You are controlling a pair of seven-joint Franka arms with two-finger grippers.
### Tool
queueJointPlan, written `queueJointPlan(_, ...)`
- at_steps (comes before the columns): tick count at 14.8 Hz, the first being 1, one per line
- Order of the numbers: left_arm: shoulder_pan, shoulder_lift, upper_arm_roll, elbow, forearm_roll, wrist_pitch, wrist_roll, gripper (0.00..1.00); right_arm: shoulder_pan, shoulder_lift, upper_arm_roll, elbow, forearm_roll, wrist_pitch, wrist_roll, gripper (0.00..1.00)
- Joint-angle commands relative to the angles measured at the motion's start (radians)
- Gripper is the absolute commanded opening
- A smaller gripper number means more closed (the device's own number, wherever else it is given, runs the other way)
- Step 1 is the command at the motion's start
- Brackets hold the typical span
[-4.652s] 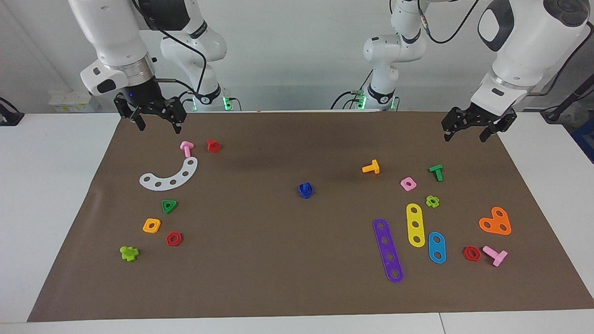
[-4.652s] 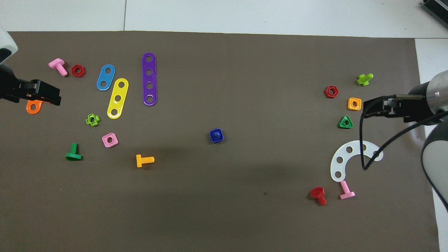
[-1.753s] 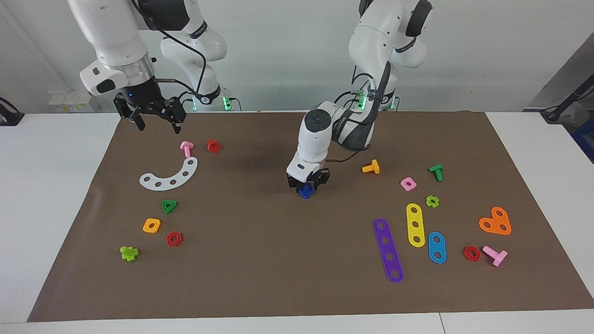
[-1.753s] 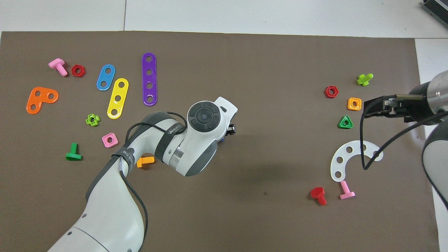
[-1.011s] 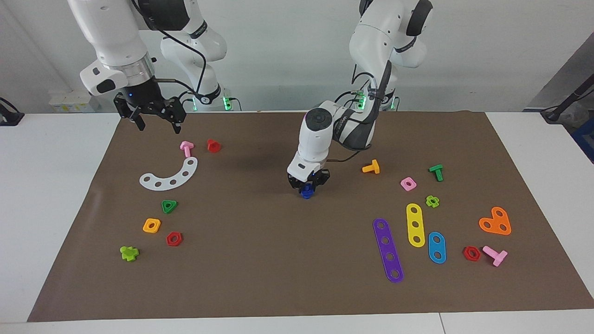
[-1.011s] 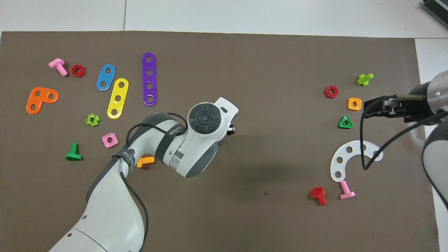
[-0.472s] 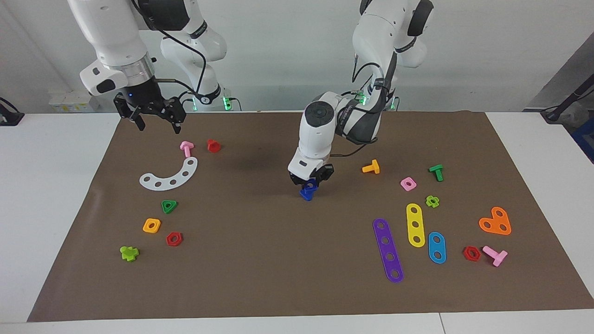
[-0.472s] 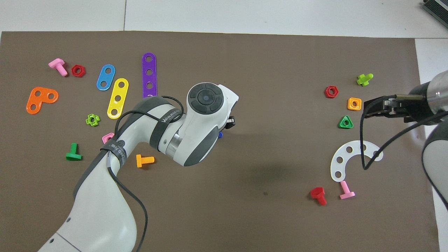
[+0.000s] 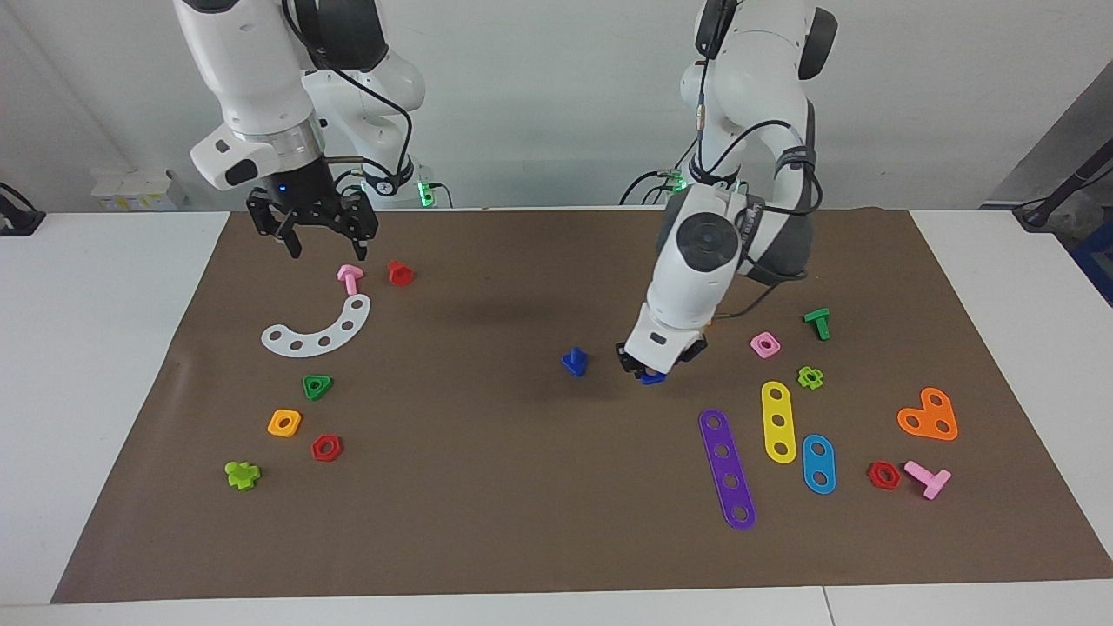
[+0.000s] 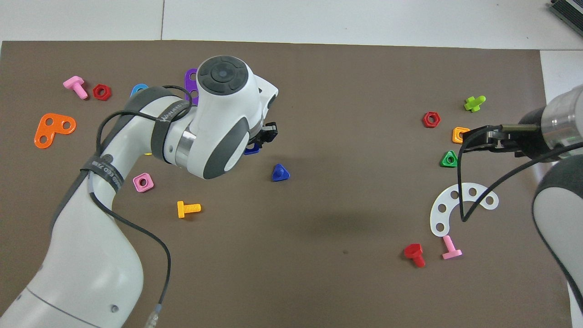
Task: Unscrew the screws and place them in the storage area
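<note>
Your left gripper [image 9: 648, 365] hangs low over the brown mat [image 9: 487, 522], its fingers clamped on the blue nut [image 9: 651, 377], between the screw and the purple strip [image 9: 727, 469]. The screw [image 9: 574, 361] stands alone near the mat's centre, triangular head down and stem up, well apart from the gripper. From overhead you see the same screw [image 10: 279, 173] in the open, with a corner of the nut [image 10: 251, 149] peeking out under the left arm's wrist.

Your right gripper [image 9: 317, 230] waits in the air with its fingers spread, over the mat's right side, close to the orange nut and the green nut. The storage area [image 9: 348, 396] lies toward the right arm's end of the table, bare mat ringed by the white strip [image 9: 318, 331], green nut [image 9: 317, 386], orange nut [image 9: 284, 422] and red nut [image 9: 326, 448]. The screw sits well apart from it, nearer the table's middle.
</note>
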Motion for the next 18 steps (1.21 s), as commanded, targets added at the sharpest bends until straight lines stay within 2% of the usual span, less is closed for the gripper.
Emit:
queueJointPlan(1, 0.089, 0.005, -0.005, -0.010, -0.023, -0.026, 0.214, 0.10, 0.077, -0.039, 0.001, -0.127, 0.004, 0.111, 0.088, 0.91)
queueJointPlan(4, 0.154, -0.050, -0.002, -0.160, -0.022, 0.041, 0.433, 0.09, 0.186, 0.038, 0.001, -0.129, 0.002, 0.198, 0.245, 0.91)
queueJointPlan(6, 0.159, -0.093, -0.001, -0.302, -0.015, 0.166, 0.449, 0.09, 0.243, 0.093, 0.000, -0.129, 0.002, 0.269, 0.311, 0.91)
queueJointPlan(8, 0.157, -0.123, -0.001, -0.410, -0.015, 0.271, 0.449, 0.15, 0.306, 0.160, 0.000, -0.127, -0.015, 0.333, 0.395, 0.91)
queueJointPlan(9, 0.157, -0.127, 0.001, -0.429, -0.012, 0.279, 0.449, 0.22, 0.332, 0.188, 0.000, -0.127, -0.016, 0.371, 0.433, 0.91)
queueJointPlan(10, 0.157, -0.130, 0.001, -0.430, -0.009, 0.271, 0.449, 0.46, 0.348, 0.213, 0.001, -0.127, -0.016, 0.399, 0.455, 0.91)
queueJointPlan(11, 0.156, -0.132, 0.001, -0.429, 0.006, 0.267, 0.451, 0.89, 0.366, 0.236, 0.001, -0.127, -0.016, 0.421, 0.461, 0.91)
queueJointPlan(12, 0.156, -0.130, 0.001, -0.423, 0.026, 0.259, 0.452, 1.00, 0.387, 0.257, 0.000, -0.127, -0.018, 0.445, 0.461, 0.91)
queueJointPlan(16, 0.159, -0.117, -0.001, -0.305, 0.032, 0.121, 0.455, 1.00, 0.426, 0.331, 0.000, -0.117, -0.051, 0.546, 0.498, 0.91)
queueJointPlan(18, 0.166, -0.127, 0.002, -0.292, 0.034, 0.081, 0.464, 1.00, 0.460, 0.387, -0.002, -0.066, -0.055, 0.547, 0.510, 0.90)
